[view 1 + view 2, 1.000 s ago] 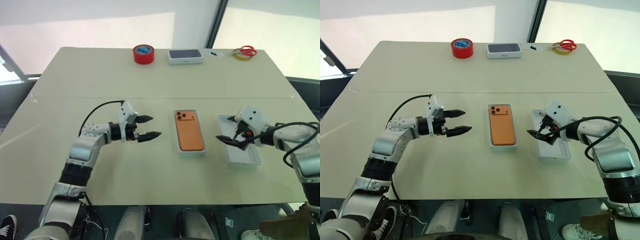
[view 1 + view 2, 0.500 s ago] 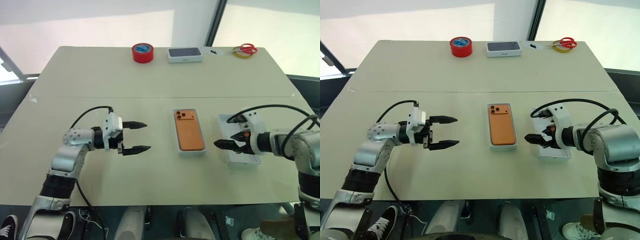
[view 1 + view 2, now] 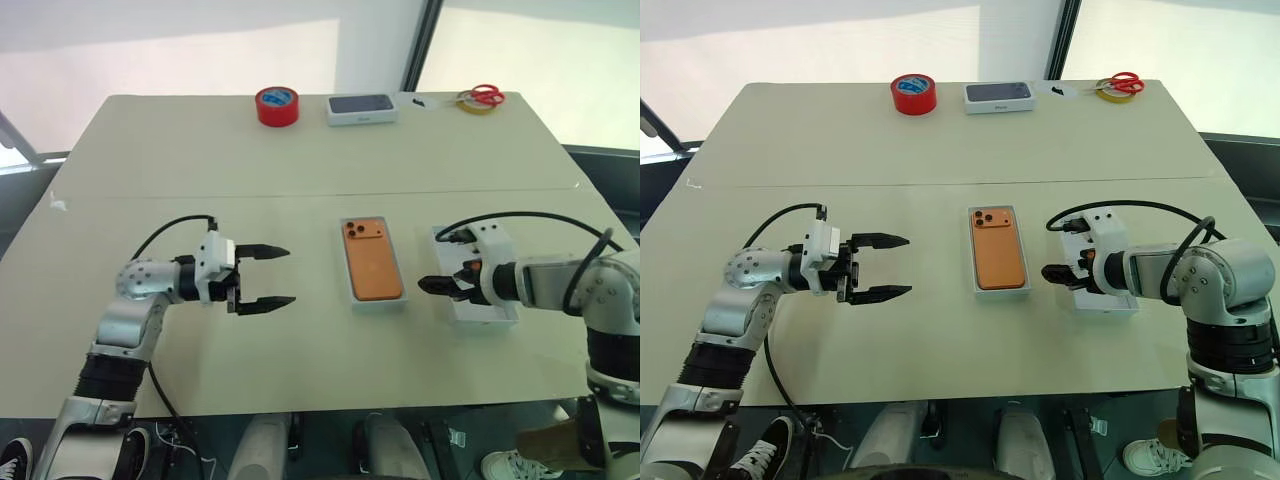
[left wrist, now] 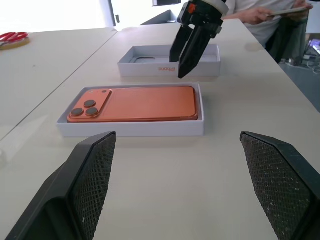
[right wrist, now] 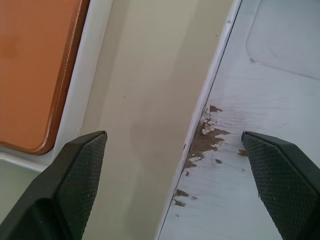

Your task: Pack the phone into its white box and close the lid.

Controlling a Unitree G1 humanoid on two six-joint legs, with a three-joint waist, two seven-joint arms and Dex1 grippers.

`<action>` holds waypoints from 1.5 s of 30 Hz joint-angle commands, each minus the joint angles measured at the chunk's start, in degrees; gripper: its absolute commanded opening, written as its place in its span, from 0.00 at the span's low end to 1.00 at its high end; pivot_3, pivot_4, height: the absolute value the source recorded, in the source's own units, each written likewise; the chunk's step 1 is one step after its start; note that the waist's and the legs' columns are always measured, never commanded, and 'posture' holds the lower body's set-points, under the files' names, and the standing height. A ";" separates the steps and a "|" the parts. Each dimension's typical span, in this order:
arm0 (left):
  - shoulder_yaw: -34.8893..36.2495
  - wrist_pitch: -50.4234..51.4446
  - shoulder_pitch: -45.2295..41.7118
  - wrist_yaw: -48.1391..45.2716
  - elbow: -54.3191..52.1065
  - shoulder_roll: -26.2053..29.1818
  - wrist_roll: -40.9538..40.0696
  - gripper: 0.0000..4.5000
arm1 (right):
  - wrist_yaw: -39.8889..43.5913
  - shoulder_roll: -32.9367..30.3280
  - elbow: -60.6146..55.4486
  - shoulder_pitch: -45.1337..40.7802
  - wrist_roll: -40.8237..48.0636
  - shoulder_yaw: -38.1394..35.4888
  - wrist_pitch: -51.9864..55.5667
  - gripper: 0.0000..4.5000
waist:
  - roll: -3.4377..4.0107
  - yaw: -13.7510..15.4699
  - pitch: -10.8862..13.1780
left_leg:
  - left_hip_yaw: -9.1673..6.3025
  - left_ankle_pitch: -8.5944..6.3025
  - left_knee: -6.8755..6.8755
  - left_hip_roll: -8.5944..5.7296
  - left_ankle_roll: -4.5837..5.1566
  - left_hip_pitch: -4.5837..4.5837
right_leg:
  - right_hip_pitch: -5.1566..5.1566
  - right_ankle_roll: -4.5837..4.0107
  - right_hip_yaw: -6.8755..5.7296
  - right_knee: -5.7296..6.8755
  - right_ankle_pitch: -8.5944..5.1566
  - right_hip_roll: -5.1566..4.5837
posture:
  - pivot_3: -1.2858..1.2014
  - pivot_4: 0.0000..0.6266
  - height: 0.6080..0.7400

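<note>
The orange phone [image 3: 371, 258] lies camera side up inside the white box [image 3: 377, 301] at the table's middle. To its right the lid [image 3: 488, 312] rests with its hollow side up and orange lettering on one wall [image 4: 167, 68]. My right gripper [image 3: 428, 284] is open and tipped down at the lid's wall nearest the box. One of its fingers [image 5: 75, 165] hangs over the bare strip of table between box and lid, the other over the lid's inside. My left gripper [image 3: 287, 275] is open, level and empty. It points at the box from the left, a short way off.
Along the far edge stand a red tape roll [image 3: 276, 106], a white box with a dark phone picture [image 3: 361, 108], and red scissors on a tape ring [image 3: 478, 98]. A seam crosses the table [image 3: 200, 195]. A person [image 4: 260, 11] sits beyond the table's right side.
My left gripper drew back to the left, away from the box, and rolled. My right gripper rolled, tipped down and shifted left to the lid's wall nearest the box. The camera shifted slightly.
</note>
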 commanded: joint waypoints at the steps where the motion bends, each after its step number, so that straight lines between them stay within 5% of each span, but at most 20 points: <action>1: 0.34 -0.52 -0.02 0.99 -2.94 -0.48 -0.97 0.93 | -5.83 0.89 -0.06 1.30 3.39 -0.40 0.39 0.88 | -0.01 0.07 -0.01 | 0.00 0.00 0.02 0.00 0.00 0.00 | 0.01 0.00 0.00 0.00 0.00 0.00 | 0.52 0.24 0.96; 9: 0.25 -0.49 -0.17 1.79 -2.97 -0.89 -0.77 0.93 | -12.95 2.92 -0.29 0.71 4.80 -0.57 0.39 0.01 | -0.03 0.01 -0.04 | 0.00 0.00 0.05 0.00 0.03 0.01 | 0.02 0.00 0.00 0.02 0.00 0.02 | 0.52 0.24 0.96; 16: 0.67 1.07 -1.05 3.50 -2.15 -1.22 -0.99 0.93 | -13.48 7.73 0.13 -5.47 -0.61 -6.06 -1.48 0.01 | 0.02 -0.01 0.00 | 0.00 -0.01 0.10 0.00 0.05 -0.01 | -0.01 0.00 0.01 0.05 0.00 0.02 | 0.52 0.24 0.96; 21: 0.79 5.19 -1.70 6.52 -1.19 -2.90 -2.14 0.93 | -1.97 9.36 -1.44 -8.52 -3.68 -3.41 -17.17 0.01 | 0.06 0.08 0.02 | 0.01 0.01 0.02 0.00 0.06 -0.03 | -0.05 0.04 0.00 0.06 0.02 0.06 | 0.52 0.24 0.96; 25: 1.26 5.43 -1.14 12.55 -0.66 -6.35 -0.95 0.64 | 13.92 11.92 -0.98 -9.11 -2.84 0.15 -28.68 0.00 | 0.04 0.05 0.03 | 0.02 0.02 0.06 0.00 0.11 -0.03 | 0.03 0.06 0.00 0.07 0.03 0.10 | 0.52 0.24 0.96; 30: 3.20 7.37 -1.50 17.42 -2.73 -8.53 -2.92 0.03 | 14.46 22.93 0.79 -7.07 0.98 -3.20 -34.02 0.00 | 0.01 0.13 0.01 | 0.01 0.04 0.19 0.02 0.10 -0.01 | 0.11 0.09 0.00 0.32 0.04 0.11 | 0.52 0.24 0.96; 36: 4.36 9.70 -0.67 20.88 -7.07 -9.21 -4.73 0.01 | 10.22 32.98 -0.02 -3.56 18.47 -5.97 -27.93 0.00 | 0.01 0.14 0.01 | 0.00 0.03 0.17 0.02 0.07 -0.01 | 0.00 0.09 0.00 0.32 0.04 0.11 | 0.52 0.24 0.96; 41: 3.80 11.92 1.66 18.78 -11.20 -7.67 -6.91 0.01 | -0.52 33.01 3.96 1.67 37.32 -5.16 -23.21 0.00 | 0.03 -0.04 0.01 | 0.00 -0.03 0.13 0.02 -0.06 0.02 | -0.04 0.07 0.01 0.31 0.03 0.10 | 0.52 0.24 0.96; 45: 3.12 11.76 3.10 18.04 -12.14 -7.25 -6.69 0.01 | -2.63 28.71 5.63 4.49 40.40 0.25 -18.93 0.00 | 0.04 -0.09 0.01 | 0.01 -0.05 0.10 0.02 -0.11 0.03 | -0.08 0.05 0.03 0.31 0.02 0.10 | 0.52 0.24 0.96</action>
